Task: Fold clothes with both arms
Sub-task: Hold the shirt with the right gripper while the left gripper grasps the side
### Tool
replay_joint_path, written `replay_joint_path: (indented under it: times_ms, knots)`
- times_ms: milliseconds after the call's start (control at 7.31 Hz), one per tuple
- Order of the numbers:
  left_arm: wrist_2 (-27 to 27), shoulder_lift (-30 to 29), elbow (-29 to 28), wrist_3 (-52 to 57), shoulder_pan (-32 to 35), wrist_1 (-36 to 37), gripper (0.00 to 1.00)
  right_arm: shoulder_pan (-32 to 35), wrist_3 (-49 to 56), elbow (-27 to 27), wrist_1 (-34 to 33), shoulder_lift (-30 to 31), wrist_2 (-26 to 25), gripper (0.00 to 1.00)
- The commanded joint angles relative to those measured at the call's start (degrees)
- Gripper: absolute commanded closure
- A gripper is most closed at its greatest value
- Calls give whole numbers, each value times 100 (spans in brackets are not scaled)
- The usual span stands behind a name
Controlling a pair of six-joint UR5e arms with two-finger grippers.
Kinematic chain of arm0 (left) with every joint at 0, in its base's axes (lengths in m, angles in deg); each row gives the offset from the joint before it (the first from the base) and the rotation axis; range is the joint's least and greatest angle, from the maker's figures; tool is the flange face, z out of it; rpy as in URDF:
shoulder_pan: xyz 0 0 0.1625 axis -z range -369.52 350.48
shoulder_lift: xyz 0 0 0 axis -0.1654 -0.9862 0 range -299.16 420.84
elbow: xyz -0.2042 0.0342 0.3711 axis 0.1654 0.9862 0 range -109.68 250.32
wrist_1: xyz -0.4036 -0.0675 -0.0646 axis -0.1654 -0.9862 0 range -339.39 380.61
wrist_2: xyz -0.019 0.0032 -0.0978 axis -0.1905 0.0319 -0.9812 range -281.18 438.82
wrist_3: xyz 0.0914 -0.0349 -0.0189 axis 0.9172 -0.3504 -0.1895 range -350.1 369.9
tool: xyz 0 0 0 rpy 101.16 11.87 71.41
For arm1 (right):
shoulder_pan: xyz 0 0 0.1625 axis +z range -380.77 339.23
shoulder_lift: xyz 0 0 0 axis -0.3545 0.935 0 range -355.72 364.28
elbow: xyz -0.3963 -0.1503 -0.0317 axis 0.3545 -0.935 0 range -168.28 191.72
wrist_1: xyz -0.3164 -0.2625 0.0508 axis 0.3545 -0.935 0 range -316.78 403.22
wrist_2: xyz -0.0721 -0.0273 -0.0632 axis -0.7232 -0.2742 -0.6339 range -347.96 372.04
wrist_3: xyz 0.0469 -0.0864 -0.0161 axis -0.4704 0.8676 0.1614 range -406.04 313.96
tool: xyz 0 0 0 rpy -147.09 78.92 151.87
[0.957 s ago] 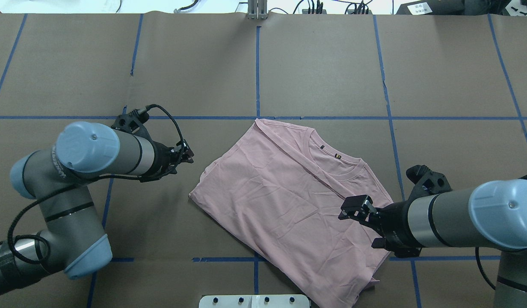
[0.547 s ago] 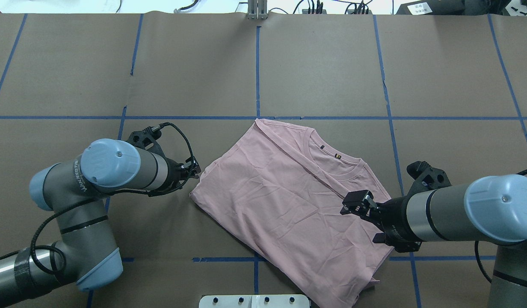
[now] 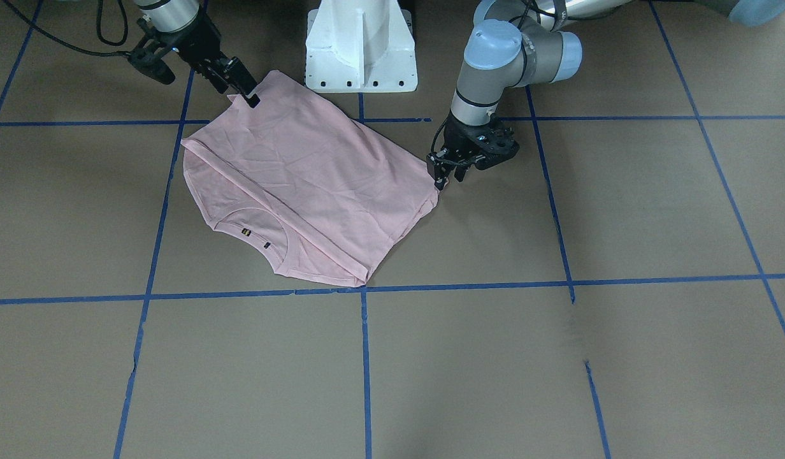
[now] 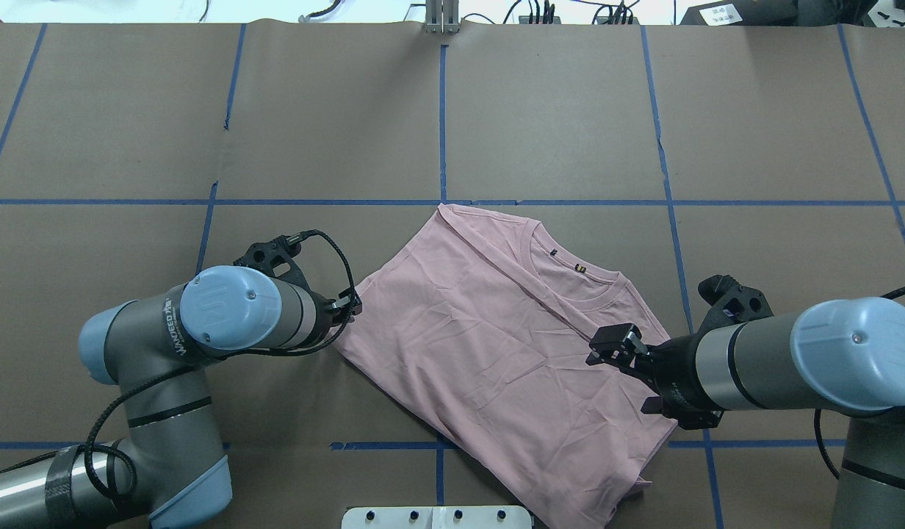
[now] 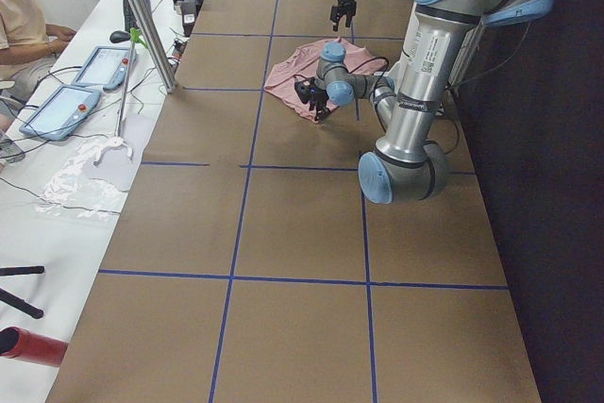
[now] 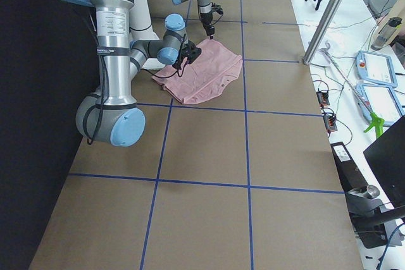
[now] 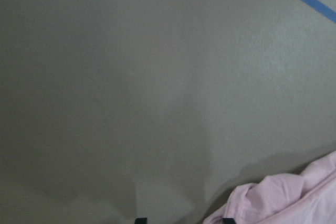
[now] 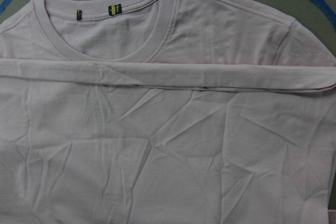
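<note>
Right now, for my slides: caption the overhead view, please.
Left black two-finger gripper at the edge of a folded pale pink T-shirt; right gripper above it.

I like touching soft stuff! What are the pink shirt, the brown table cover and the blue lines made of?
The shirt looks like a soft, matte, cotton-type knit: it has fine creases and a ribbed collar. The table cover is probably matte brown paper: it looks smooth and unbroken. The lines look like blue sticky tape: thin strips with gaps.
</note>
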Motion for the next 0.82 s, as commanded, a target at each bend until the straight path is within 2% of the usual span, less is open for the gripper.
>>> replay_joint_path:
  times_ms: [0, 410, 547, 684]
  knots:
    - [47, -16, 0, 12, -43, 13, 43, 1, 0, -57, 4, 5, -8, 0]
    - [231, -16, -228, 74, -157, 39, 43, 9, 0, -66, 4, -4, -8, 0]
    - [231, -34, -237, 74, -157, 39, 48, 1, 0, -57, 4, -4, 0, 0]
    - [231, -34, -238, 65, -157, 39, 67, 1, 0, -57, 13, -21, 0, 0]
